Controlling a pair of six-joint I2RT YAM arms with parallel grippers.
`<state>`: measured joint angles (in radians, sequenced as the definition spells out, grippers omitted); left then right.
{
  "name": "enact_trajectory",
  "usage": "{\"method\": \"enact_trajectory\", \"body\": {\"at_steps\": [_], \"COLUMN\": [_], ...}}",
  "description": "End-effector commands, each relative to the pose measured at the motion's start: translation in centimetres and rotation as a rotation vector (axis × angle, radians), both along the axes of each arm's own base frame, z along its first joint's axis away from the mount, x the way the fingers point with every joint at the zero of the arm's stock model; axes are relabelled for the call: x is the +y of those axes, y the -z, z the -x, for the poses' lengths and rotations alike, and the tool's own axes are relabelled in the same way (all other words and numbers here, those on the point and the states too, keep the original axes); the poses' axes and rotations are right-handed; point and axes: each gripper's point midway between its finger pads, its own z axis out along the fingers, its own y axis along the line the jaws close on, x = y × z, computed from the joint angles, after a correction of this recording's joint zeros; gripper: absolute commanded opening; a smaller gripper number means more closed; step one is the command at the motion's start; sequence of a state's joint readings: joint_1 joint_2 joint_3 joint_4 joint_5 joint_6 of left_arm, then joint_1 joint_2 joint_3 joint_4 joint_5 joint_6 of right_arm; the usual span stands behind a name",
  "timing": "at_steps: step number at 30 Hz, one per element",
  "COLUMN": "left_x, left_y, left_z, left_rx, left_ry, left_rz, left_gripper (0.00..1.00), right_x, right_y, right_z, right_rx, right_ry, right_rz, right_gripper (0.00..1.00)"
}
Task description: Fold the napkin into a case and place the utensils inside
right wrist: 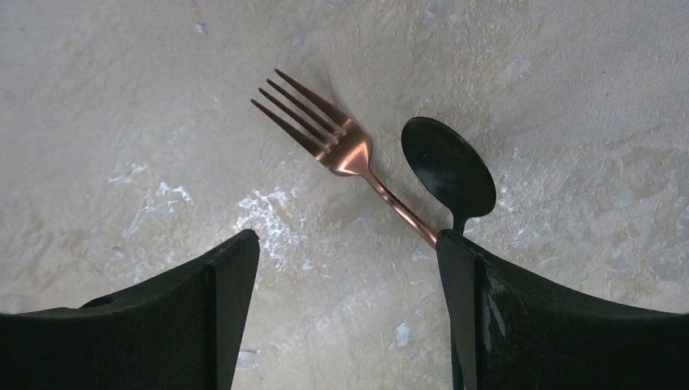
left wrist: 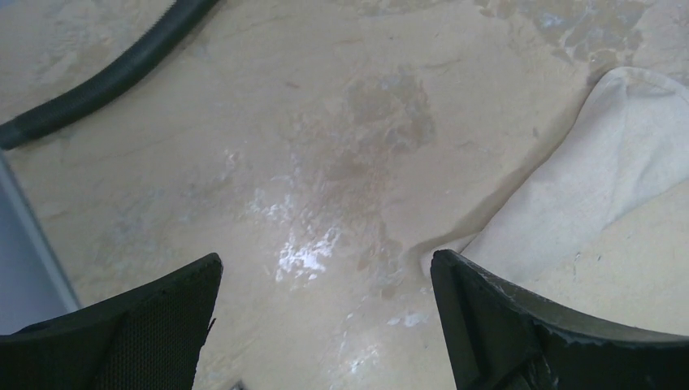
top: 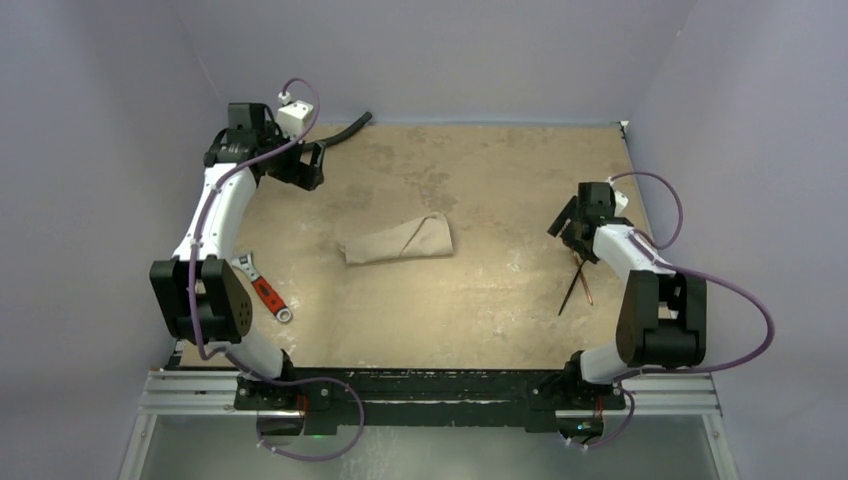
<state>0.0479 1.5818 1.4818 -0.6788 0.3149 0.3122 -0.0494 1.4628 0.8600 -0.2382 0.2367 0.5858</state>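
Note:
The napkin (top: 398, 241) lies mid-table, folded into a flat tapered case; one end of it shows in the left wrist view (left wrist: 601, 187). A copper fork (right wrist: 333, 142) and a dark-bowled spoon (right wrist: 448, 166) lie side by side on the table, seen from above as crossed thin utensils (top: 578, 285). My right gripper (right wrist: 348, 244) hovers open over them with only bare table between the fingers. The handles run under its right finger (right wrist: 487, 325). My left gripper (left wrist: 325, 264) is open and empty at the back left (top: 303, 166), apart from the cloth.
A black hose (top: 345, 130) curves along the back-left corner, also visible from the left wrist (left wrist: 106, 77). A red-handled wrench (top: 265, 290) lies near the left arm's base. Walls enclose the table on three sides.

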Motion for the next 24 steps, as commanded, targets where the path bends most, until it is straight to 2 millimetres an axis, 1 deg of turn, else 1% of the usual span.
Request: {"method": "enact_trajectory", "body": {"at_steps": [1,6,11,14,15,17,19,23,24], "left_x": [-2.5,-2.8,-2.5,-2.4,-2.4,-2.3,-2.4,-2.3,-2.2], "left_y": [1.3,1.9,1.9,1.6,1.5,1.3,1.2,0.8,0.7], "left_z": [-1.1,-0.8,-0.4,-0.2,-0.2,-0.3,-0.4,-0.4,-0.4], "left_rx": [0.090,0.111,0.117,0.106,0.102,0.096,0.095,0.091,0.089], "left_ry": [0.030,0.040,0.046,0.047,0.049,0.044,0.046,0.045,0.044], "left_rz": [0.127,0.139,0.120,0.111,0.109,0.107,0.107,0.104,0.102], "left_gripper": [0.98,0.99,0.99,0.99,0.99,0.98,0.99,0.98,0.98], "right_x": [-0.9,-1.4,-0.8,-0.7,-0.6,-0.1,0.3,1.5,1.8], "right_y": [0.4,2.1,3.0,3.0,3.0,3.0,3.2,4.0,4.2], "right_z": [-1.5,-2.2,-3.0,-3.1,-3.2,-3.2,-3.1,-2.6,-2.5], "right_rx": [0.009,0.032,0.039,0.026,0.023,0.013,0.012,0.022,0.025], "right_ry": [0.018,0.015,-0.011,-0.012,-0.020,-0.030,-0.035,-0.045,-0.048], "right_rz": [0.048,0.072,0.040,0.038,0.034,0.012,-0.010,-0.063,-0.072], "right_gripper": [0.82,0.81,0.71,0.67,0.63,0.52,0.43,0.36,0.35]}}
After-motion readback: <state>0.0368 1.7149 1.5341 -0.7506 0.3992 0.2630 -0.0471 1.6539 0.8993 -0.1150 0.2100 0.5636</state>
